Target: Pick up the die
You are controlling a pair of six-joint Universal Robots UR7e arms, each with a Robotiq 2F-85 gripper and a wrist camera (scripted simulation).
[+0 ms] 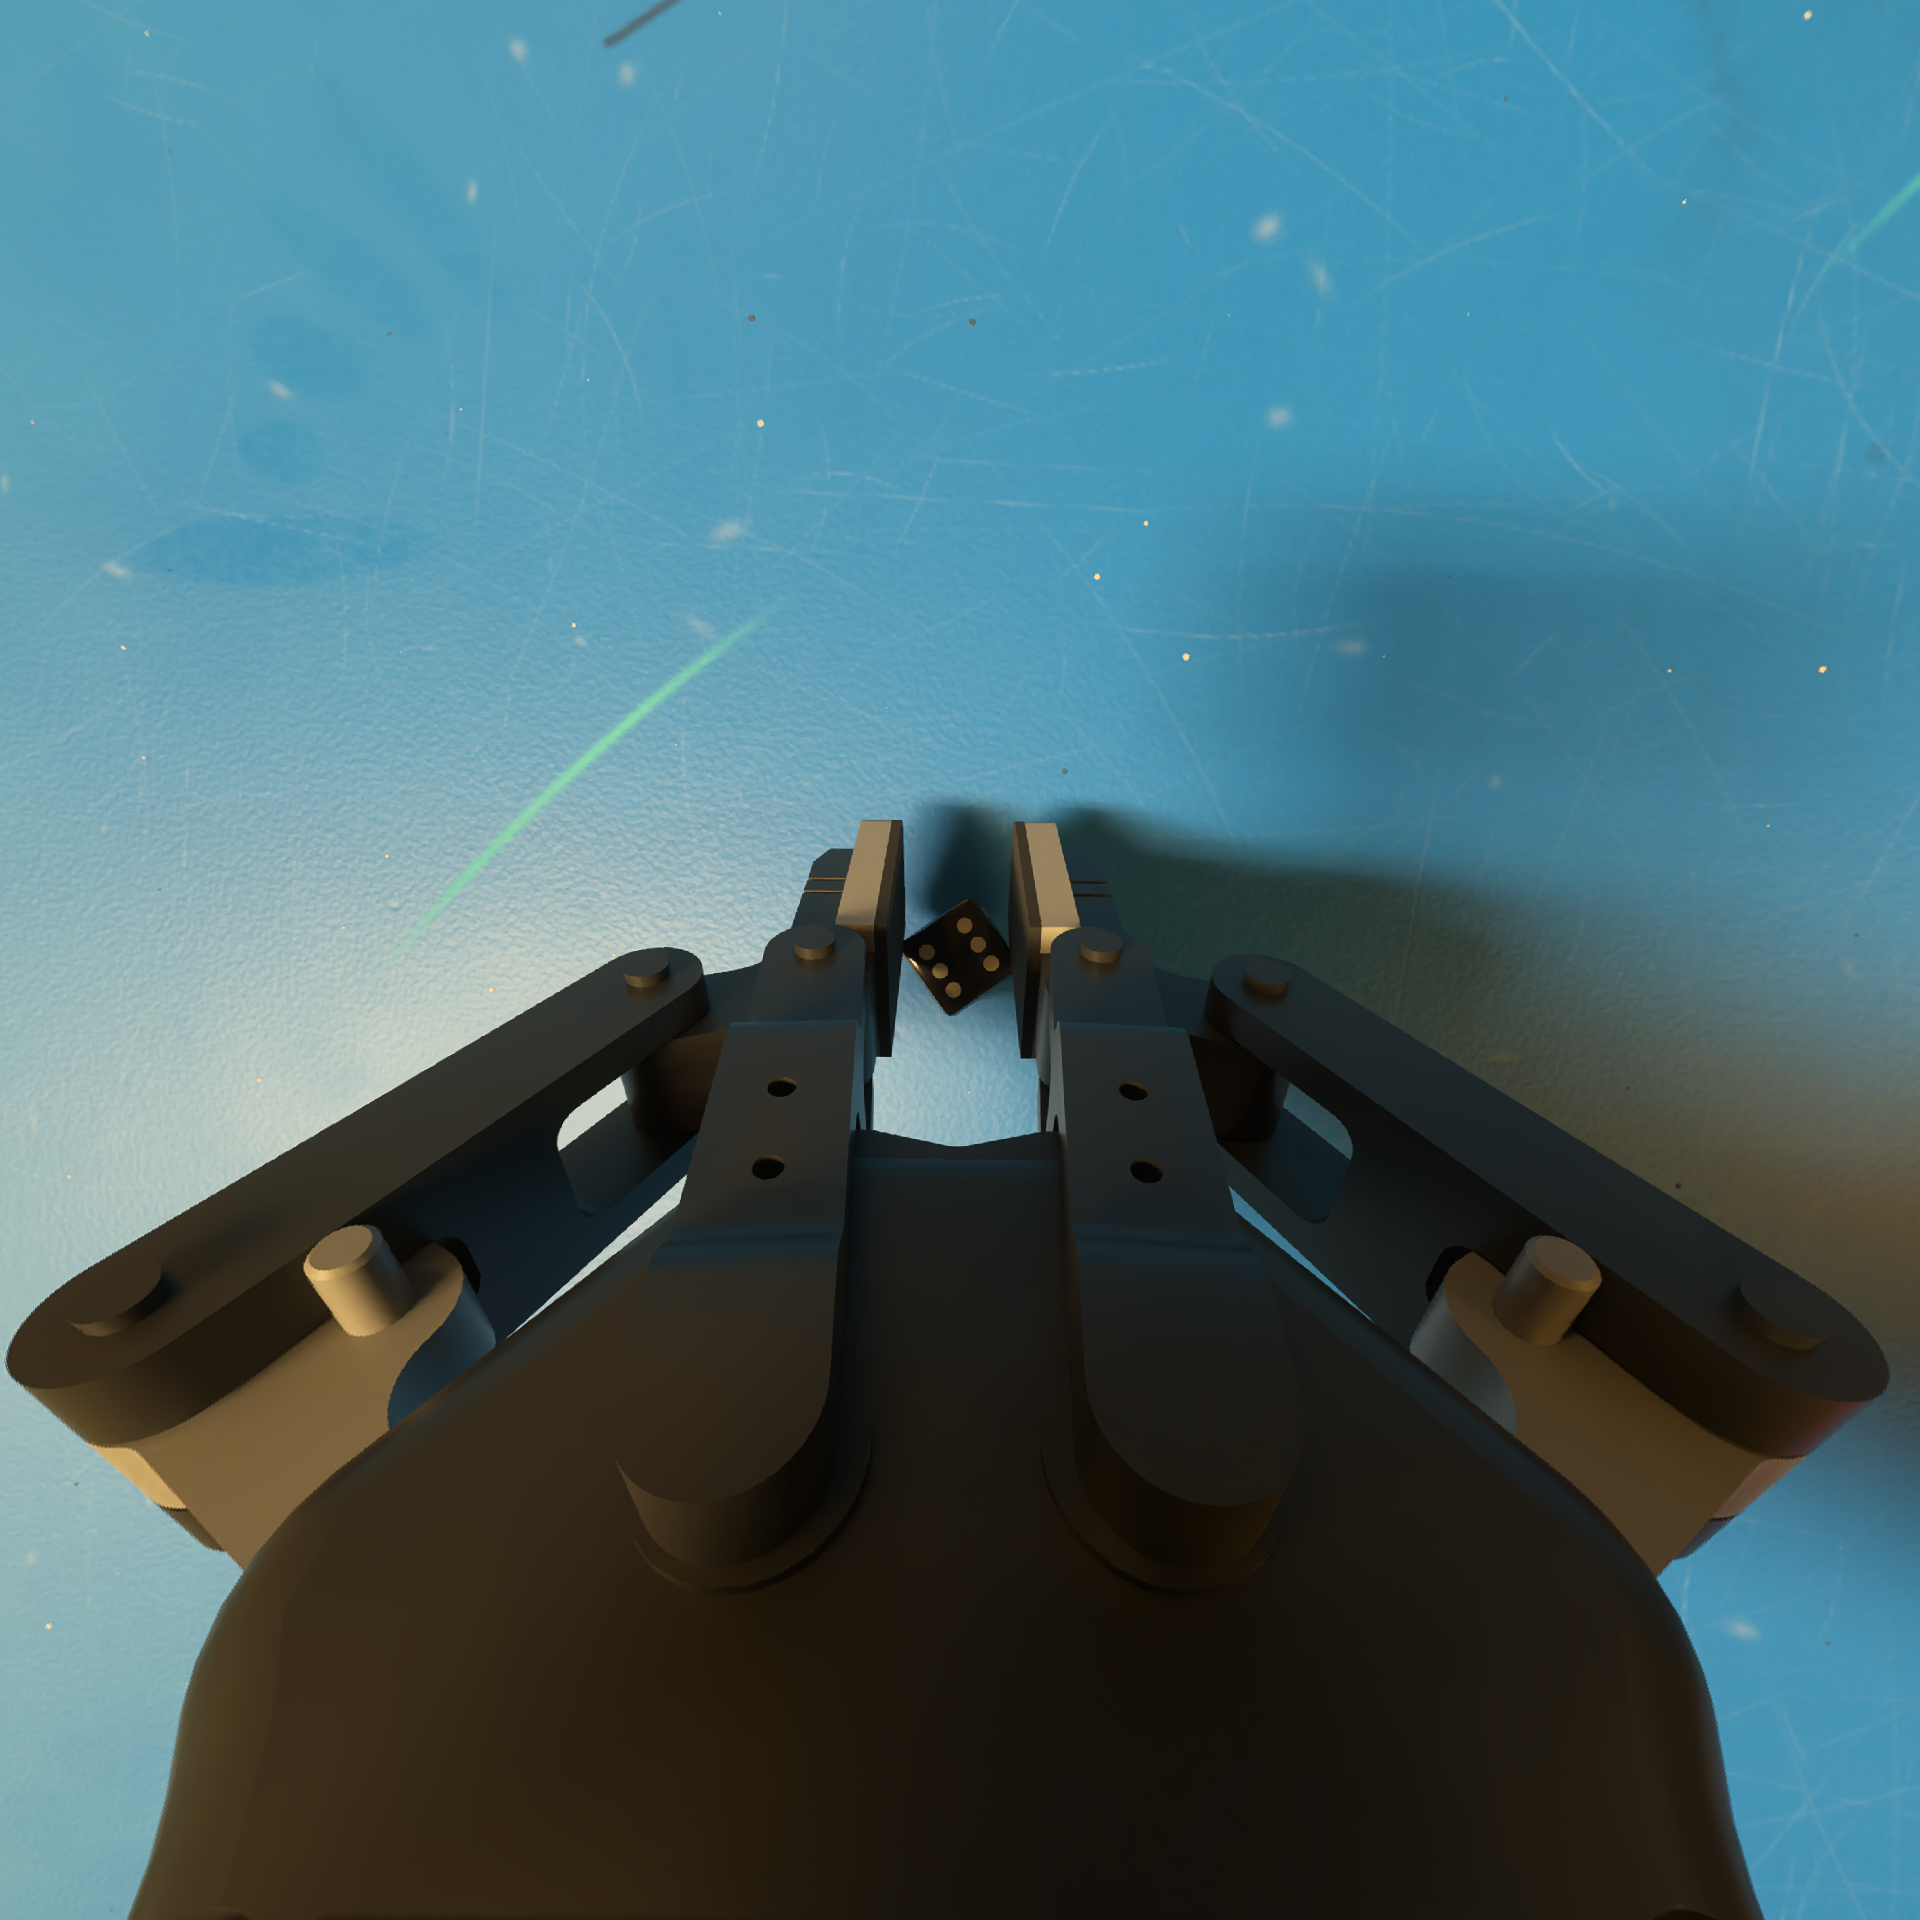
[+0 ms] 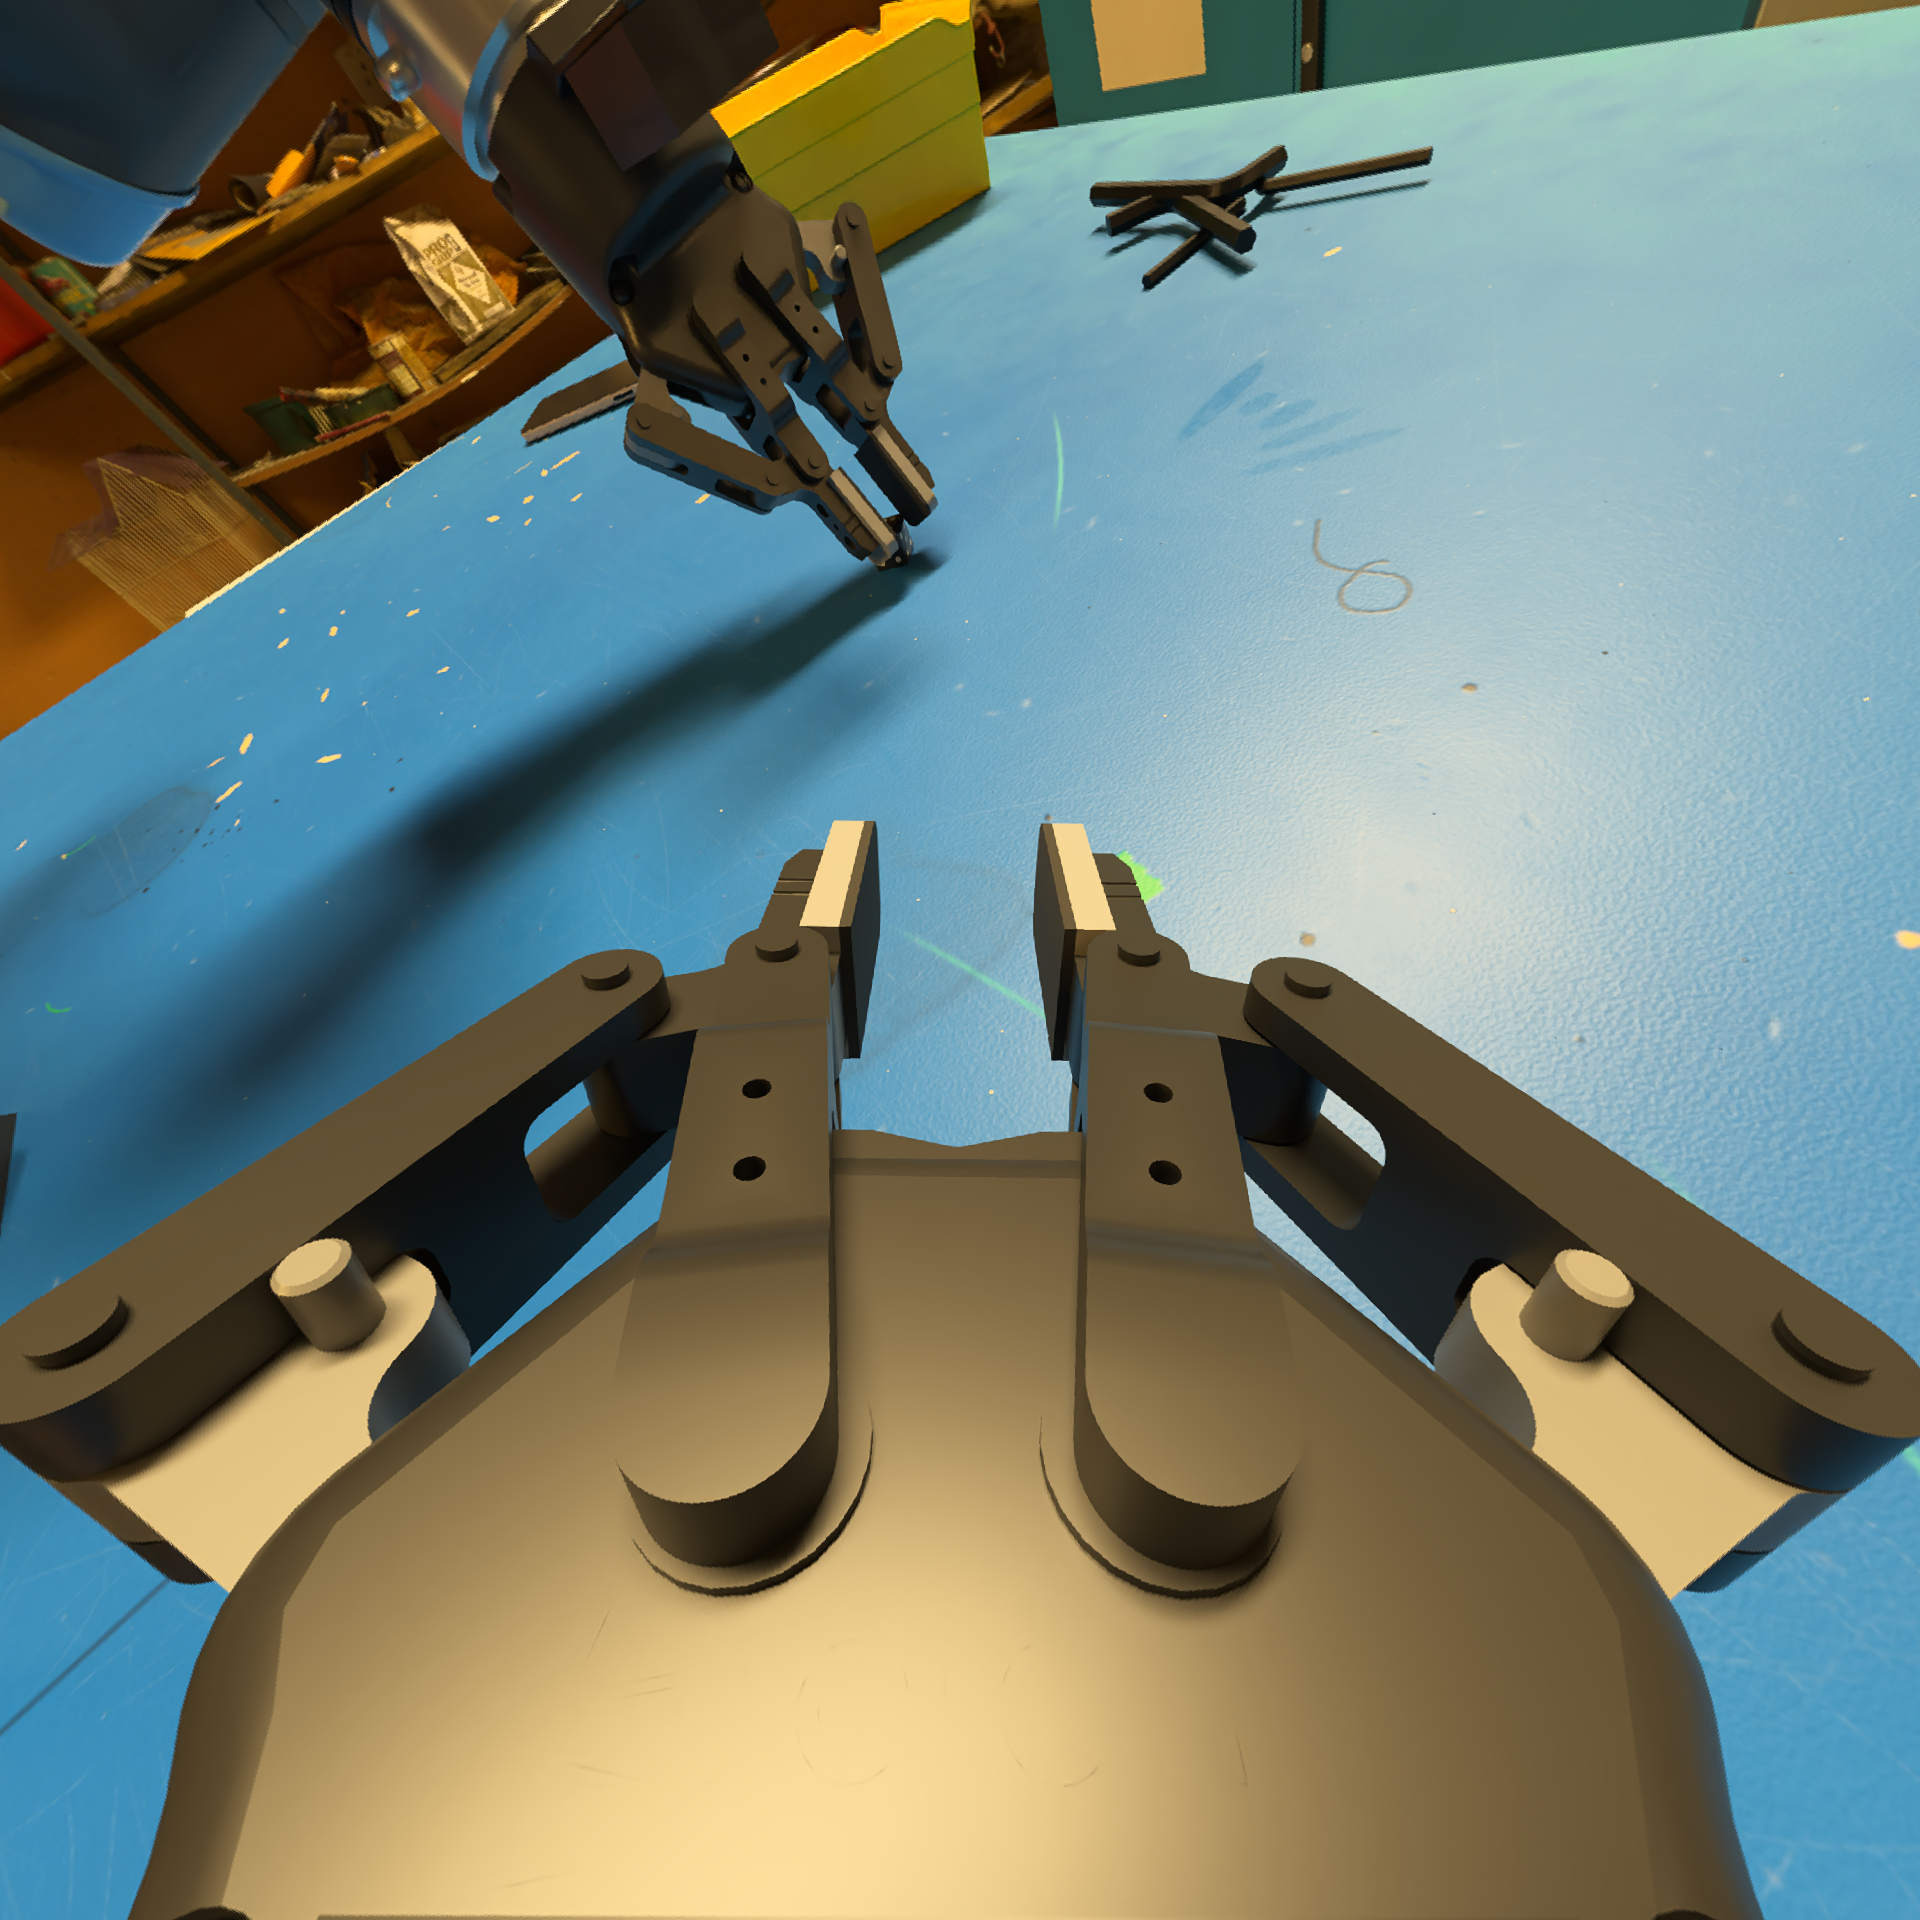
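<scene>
The die [image 1: 956, 958] is small and black with pale pips. It sits turned cornerwise between the pads of my left gripper [image 1: 957, 831], and its corners touch both pads. The jaws are closed down to the die's width, low over the blue table [image 1: 935, 416]. The right wrist view shows this left gripper [image 2: 902, 530] with its tips at the table and the die [image 2: 896, 549] at them; I cannot tell if the die is off the surface. My right gripper [image 2: 956, 831] is open and empty, above the table and well short of the die.
A pile of black sticks [image 2: 1236, 203] lies at the far right. A yellow bin [image 2: 883, 114] stands at the back edge behind the left arm. A flat grey piece [image 2: 577, 405] lies by the table's left edge, with cluttered shelves [image 2: 312, 312] beyond.
</scene>
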